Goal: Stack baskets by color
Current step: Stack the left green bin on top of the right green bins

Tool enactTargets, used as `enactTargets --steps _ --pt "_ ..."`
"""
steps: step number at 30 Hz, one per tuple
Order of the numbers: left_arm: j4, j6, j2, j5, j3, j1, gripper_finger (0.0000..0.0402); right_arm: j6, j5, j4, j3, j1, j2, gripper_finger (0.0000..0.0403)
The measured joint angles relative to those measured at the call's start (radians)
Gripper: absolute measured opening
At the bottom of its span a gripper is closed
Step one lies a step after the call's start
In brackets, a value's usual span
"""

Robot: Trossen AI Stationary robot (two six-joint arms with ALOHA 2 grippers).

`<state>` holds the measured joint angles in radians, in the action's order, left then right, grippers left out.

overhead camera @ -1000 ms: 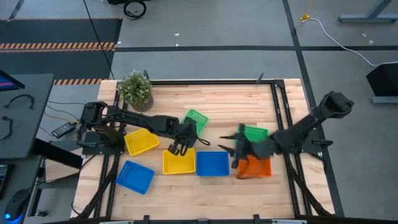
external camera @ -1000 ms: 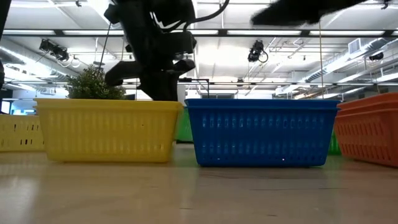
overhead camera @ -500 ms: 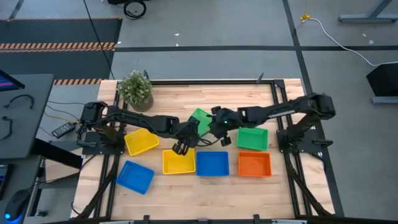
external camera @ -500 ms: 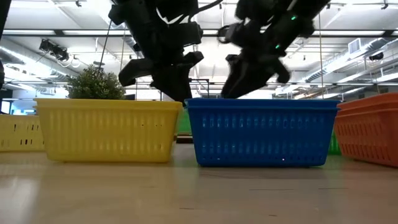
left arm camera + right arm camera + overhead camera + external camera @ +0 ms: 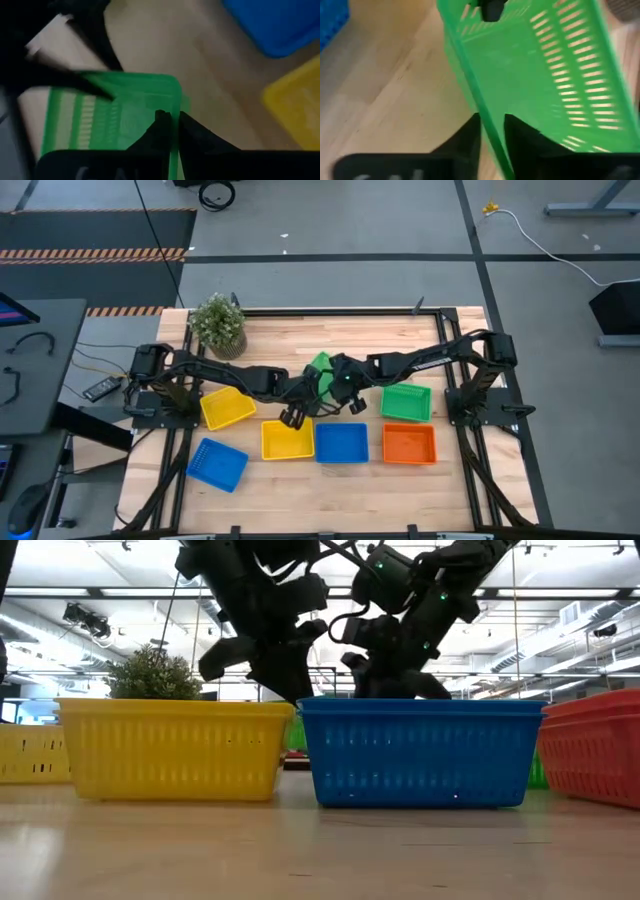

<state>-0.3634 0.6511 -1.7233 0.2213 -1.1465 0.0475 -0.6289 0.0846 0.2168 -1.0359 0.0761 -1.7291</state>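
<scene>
A green basket sits tilted over the table's middle, with both grippers on it. My left gripper comes from the left and is shut on one end wall. My right gripper comes from the right and straddles a long side wall. A second green basket and an orange basket rest flat on the table at the right. A blue basket and a yellow basket stand side by side near the front. Another yellow basket and another blue basket lie at the left. My left gripper pinches the green basket's wall near a corner, one finger inside and one outside, slanting down from the table's left. The basket sits tilted in the hold. My right gripper has the basket's long side wall between its two fingers, one inside and one outside, slanting down from the table's right. Whether the basket's underside touches the table I cannot tell.
A small potted plant stands at the far left corner. Dark frame rails run along the table's sides. In the low view the blue basket and the yellow basket stand in front of the held basket.
My right gripper has swung from above the orange basket at the right toward the table's left, sinking and rolling, and now has its fingers on either side of the green basket's wall. My left gripper has kept its place and its hold.
</scene>
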Motion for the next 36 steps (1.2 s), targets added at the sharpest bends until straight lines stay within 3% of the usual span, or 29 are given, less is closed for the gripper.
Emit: enactTargets --steps 4,11,15,21,26,31,36 --pt "-0.004 -0.042 0.002 0.103 -0.001 -0.011 0.0055 0.120 0.012 0.059 0.002 -0.009 0.031 0.0014" --pt "-0.106 -0.173 0.038 0.326 0.002 -0.057 0.0153 0.357 0.197 0.227 0.002 -0.104 0.167 0.0006" --pt "-0.142 -0.330 0.077 0.353 0.006 -0.088 0.0183 0.563 0.263 0.376 0.000 -0.203 0.290 0.0007" --pt "-0.160 -0.509 0.084 0.348 0.025 -0.106 0.0184 0.939 0.268 0.678 0.002 -0.391 0.446 0.0005" --pt "-0.157 -0.555 0.082 0.347 0.031 -0.086 0.0170 1.188 0.316 0.788 0.087 -0.531 0.536 0.0005" --pt "-0.093 -0.530 0.082 0.346 0.031 -0.057 0.0161 1.322 0.343 0.788 0.221 -0.593 0.604 0.0005" --pt "-0.079 -0.517 0.082 0.346 0.031 -0.048 0.0156 1.342 0.353 0.757 0.301 -0.597 0.624 0.0007"
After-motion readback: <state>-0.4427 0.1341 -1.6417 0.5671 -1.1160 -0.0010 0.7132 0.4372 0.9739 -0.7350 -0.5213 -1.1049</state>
